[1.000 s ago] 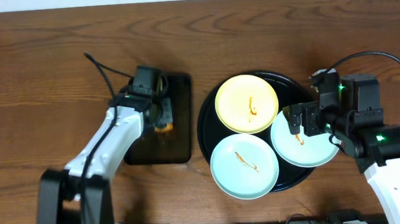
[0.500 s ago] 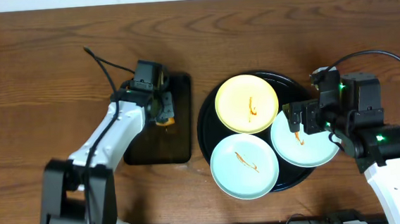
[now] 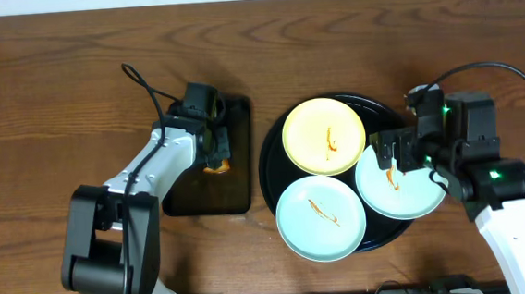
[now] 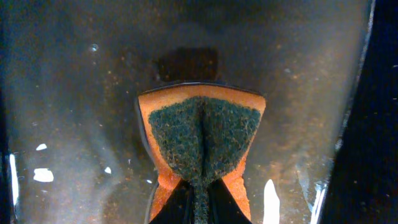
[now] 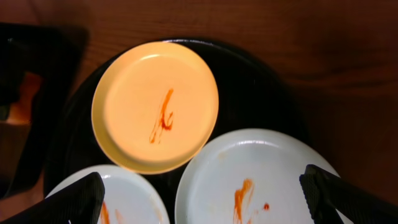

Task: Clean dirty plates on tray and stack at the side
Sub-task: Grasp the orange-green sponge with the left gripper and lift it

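Observation:
Three sauce-smeared plates sit on the round black tray (image 3: 276,137): a pale yellow plate (image 3: 324,136) at the back, a mint-white plate (image 3: 320,217) at the front, and a second mint-white plate (image 3: 407,192) on the right. They also show in the right wrist view, yellow plate (image 5: 134,106), right plate (image 5: 249,180), front plate (image 5: 127,199). My right gripper (image 5: 202,202) is open above the right plate. My left gripper (image 4: 198,208) is shut on an orange and green sponge (image 4: 202,134) over the rectangular black tray (image 3: 233,191).
The rectangular black tray lies left of the round tray on the brown wooden table (image 3: 55,97). Its wet, speckled surface (image 4: 74,93) fills the left wrist view. A black cable (image 3: 142,86) trails behind the left arm.
My left arm has come down slightly with the sponge over the rectangular tray. The right arm and the plates have barely moved.

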